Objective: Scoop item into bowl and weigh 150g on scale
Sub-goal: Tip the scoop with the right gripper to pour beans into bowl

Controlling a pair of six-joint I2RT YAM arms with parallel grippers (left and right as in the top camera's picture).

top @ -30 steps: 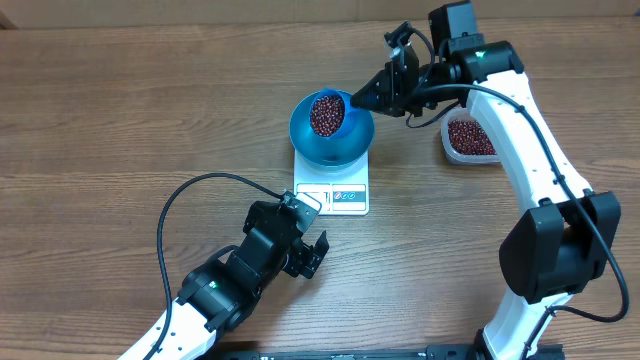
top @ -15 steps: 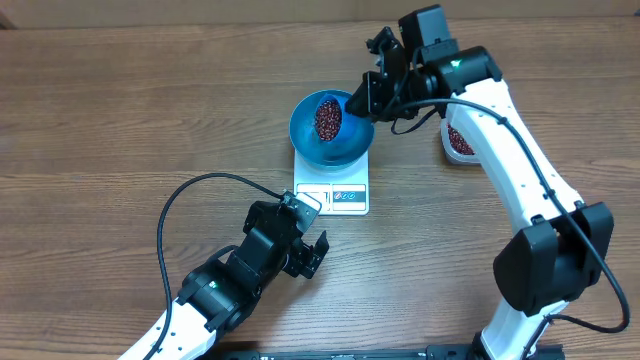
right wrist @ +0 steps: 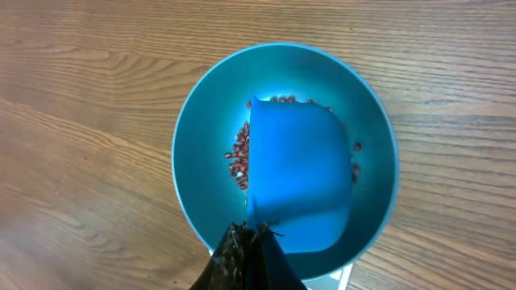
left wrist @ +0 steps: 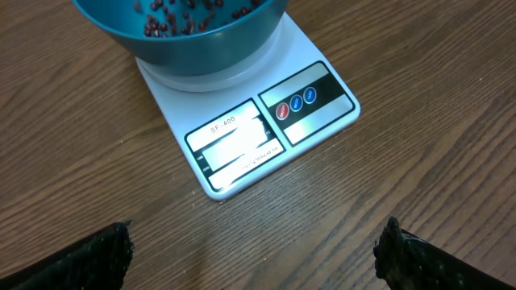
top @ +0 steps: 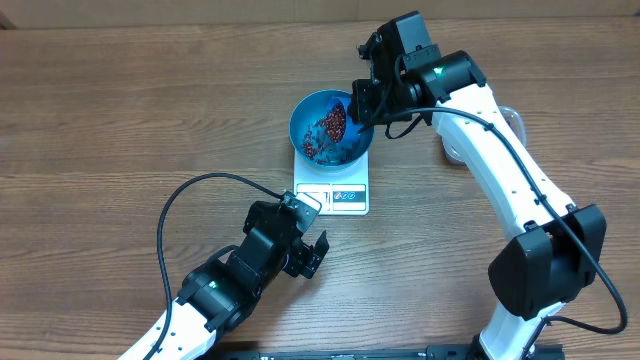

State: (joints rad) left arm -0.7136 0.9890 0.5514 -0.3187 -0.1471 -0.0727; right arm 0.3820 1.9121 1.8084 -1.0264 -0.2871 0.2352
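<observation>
On the scale [top: 333, 197], we logged the bowl [top: 300, 128], beans [top: 316, 148] inside, partly screened by a blue scoop [right wrist: 298, 177] clamped in the right gripper [right wrist: 251, 242]. The left gripper [left wrist: 254, 262] gaped empty nearby; the right arm [top: 500, 170] half-hid a tub [top: 508, 117].

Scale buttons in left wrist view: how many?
3, in a row on the scale, right of the display: red button, middle blue button, far blue button. None seem hidden.

I count one blue bowl [right wrist: 201, 169], one white scale [left wrist: 242, 149] with three round buttons [left wrist: 296, 102], one scoop [right wrist: 298, 185] and one clear tub [top: 510, 117], mostly hidden. The red beans [left wrist: 165, 28] are too many to count. Two arms stand at the surface [top: 120, 120], with a left end effector [left wrist: 254, 250] and a right end effector [right wrist: 250, 254].
</observation>
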